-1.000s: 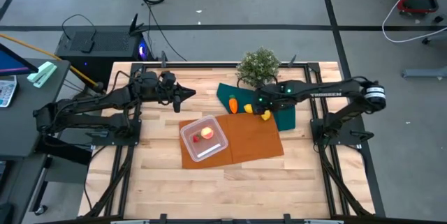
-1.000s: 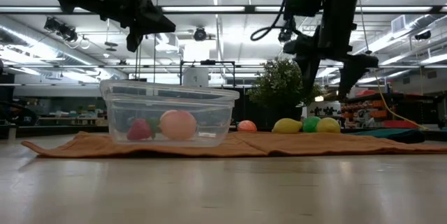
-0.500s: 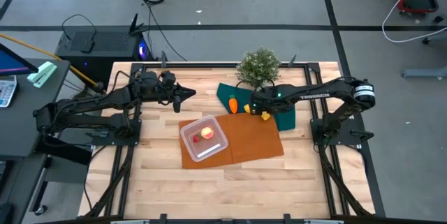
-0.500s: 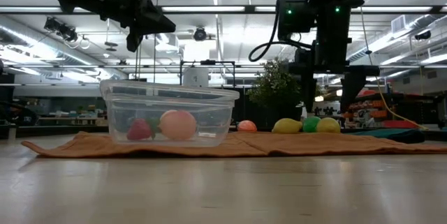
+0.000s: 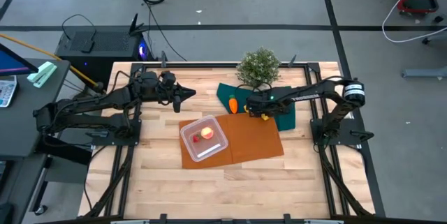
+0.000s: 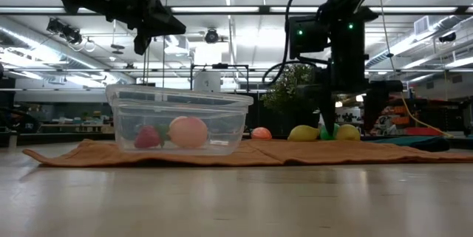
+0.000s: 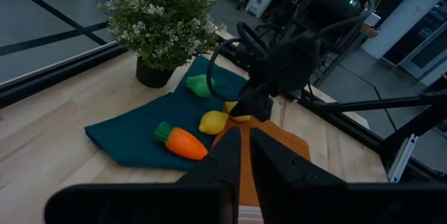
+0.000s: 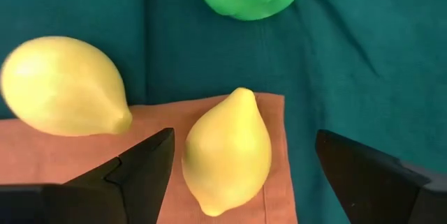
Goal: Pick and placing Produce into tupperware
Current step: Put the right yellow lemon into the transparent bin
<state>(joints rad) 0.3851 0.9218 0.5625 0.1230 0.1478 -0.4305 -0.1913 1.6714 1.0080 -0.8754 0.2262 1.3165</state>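
Right tool spread wide astride smooth oval lemon; left tool closed, empty.

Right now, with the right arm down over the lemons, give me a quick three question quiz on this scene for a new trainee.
1. True or false: the tupperware already holds the pale peach-red round fruit.
2. Which cloth does the orange carrot lie on? A) the orange cloth B) the dark green cloth C) bare table
3. Fill in: the right gripper is open, with a ___ between its fingers.

Key
1. True; a tiny red piece sits beside it.
2. B, the dark green cloth.
3. Lemon; it lies across the edge where the orange cloth meets the green one. The left gripper is shut, raised near the table's far left.
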